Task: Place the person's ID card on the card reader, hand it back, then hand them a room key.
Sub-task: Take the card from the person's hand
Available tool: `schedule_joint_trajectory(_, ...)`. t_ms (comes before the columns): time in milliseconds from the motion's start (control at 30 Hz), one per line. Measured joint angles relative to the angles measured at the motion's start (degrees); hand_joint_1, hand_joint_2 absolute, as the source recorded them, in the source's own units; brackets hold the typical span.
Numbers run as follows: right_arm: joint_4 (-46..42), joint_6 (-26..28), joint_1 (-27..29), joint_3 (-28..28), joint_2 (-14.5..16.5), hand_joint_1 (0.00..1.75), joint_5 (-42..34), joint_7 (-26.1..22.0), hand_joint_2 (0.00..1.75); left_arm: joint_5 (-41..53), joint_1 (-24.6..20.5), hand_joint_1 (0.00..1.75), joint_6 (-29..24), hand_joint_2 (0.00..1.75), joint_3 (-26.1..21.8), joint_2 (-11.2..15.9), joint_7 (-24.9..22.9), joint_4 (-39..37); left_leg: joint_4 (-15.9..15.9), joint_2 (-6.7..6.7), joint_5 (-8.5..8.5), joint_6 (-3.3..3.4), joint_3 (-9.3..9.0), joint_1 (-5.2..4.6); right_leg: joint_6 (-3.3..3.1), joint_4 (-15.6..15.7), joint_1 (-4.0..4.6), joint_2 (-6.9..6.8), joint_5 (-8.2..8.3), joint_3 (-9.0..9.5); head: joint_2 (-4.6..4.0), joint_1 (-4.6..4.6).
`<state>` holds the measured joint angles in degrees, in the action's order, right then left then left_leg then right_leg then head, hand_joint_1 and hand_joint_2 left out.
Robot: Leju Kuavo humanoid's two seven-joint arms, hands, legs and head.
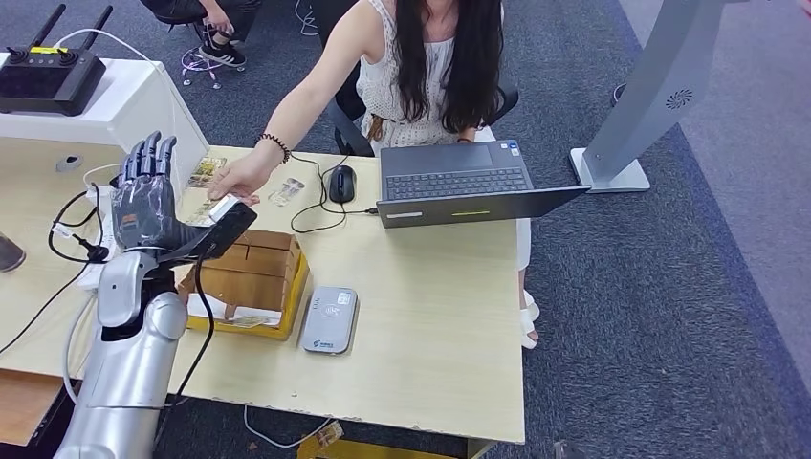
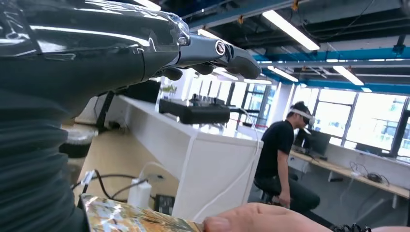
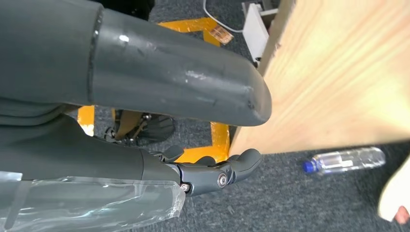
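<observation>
My left hand is raised over the table's left side, fingers straight up and the thumb spread out to the right. A card lies against the thumb, far from my fingers. The person's hand reaches across the table and pinches that card. The left wrist view shows the card with a gold pattern and the person's thumb on it. The grey card reader lies flat in front of me with nothing on it. My right hand hangs beside the table edge holding nothing.
A wooden box on a yellow tray stands just right of my left arm. Two more cards, a mouse and an open laptop lie further back. Cables run at the left. A water bottle lies on the floor.
</observation>
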<state>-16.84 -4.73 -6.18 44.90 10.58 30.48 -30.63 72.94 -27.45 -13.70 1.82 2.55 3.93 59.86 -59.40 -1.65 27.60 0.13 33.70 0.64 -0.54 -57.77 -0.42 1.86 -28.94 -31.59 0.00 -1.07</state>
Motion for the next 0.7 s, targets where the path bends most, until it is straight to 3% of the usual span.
schedule_joint_trajectory(167,0.30,-0.10,-0.49,-0.91,0.12,0.00,1.10,0.99,0.00,7.10,-3.53,0.00,-3.12,1.75,2.37,2.23,-3.56,-3.77,0.00,0.00,0.00,0.00,0.00,0.00,0.00,-0.02,0.00,0.00,0.01,0.00,0.00,0.00)
schedule_joint_trajectory(300,0.43,-0.14,-0.67,-1.18,0.18,0.00,1.53,1.47,0.00,10.45,-4.85,1.75,-4.73,1.75,3.01,3.22,-5.37,-5.44,0.00,0.00,0.00,0.00,0.01,0.00,0.00,-0.02,0.00,0.00,0.01,0.00,0.00,0.00)
schedule_joint_trajectory(700,0.65,-0.16,-0.95,-1.60,0.21,0.00,1.59,1.84,0.00,11.98,-6.16,1.75,-5.48,1.75,3.80,4.70,-6.01,-8.72,0.00,0.00,0.00,0.00,0.01,0.00,0.00,-0.02,0.00,0.02,0.01,-0.01,0.00,-0.01)
